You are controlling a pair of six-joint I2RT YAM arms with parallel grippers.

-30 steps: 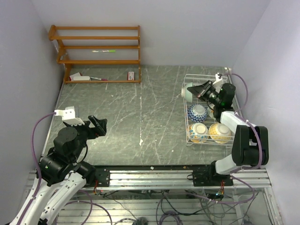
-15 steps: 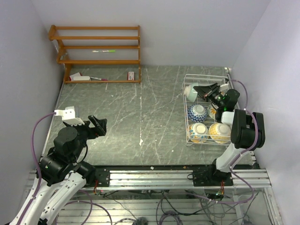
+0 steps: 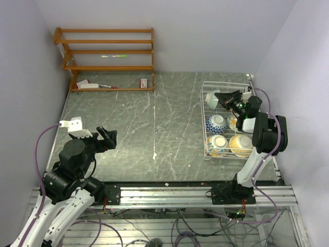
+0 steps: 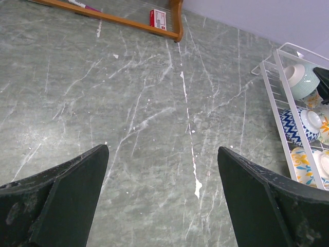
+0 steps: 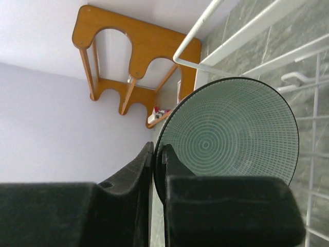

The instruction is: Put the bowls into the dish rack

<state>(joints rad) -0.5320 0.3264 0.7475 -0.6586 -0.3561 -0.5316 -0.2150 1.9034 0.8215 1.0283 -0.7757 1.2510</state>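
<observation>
Over the last second the right hand (image 3: 224, 98) has carried the pale green bowl (image 3: 211, 98) from above the left wall of the dish rack (image 3: 226, 83) to a position inside the rack's far left corner, and the right arm has folded closer over the rack. The right hand remains closed on the bowl: in the right wrist view its two fingers (image 5: 134, 177) pinch the rim with the jaws nearly together, and the ringed inside of the bowl (image 5: 231, 139) faces the camera. The bowl stands tilted on edge, its foot turned toward the open tabletop (image 3: 144, 118), as the left wrist view confirms (image 4: 300, 80). Whether the bowl already bears on the rack wires cannot be determined from these views. The blue zigzag bowl (image 3: 216, 123) and two patterned bowls (image 3: 219, 144) at the near end are already in the rack; all bowls in view lie within it. The left hand (image 3: 105, 138) has not moved; it hangs over the left side of the tabletop with jaws wide apart and holds nothing. Judgement: loading is close to complete. The step in hand is the release; the bowl should be settled against the wires before the fingers part, otherwise it may roll or tip onto the blue zigzag bowl.
</observation>
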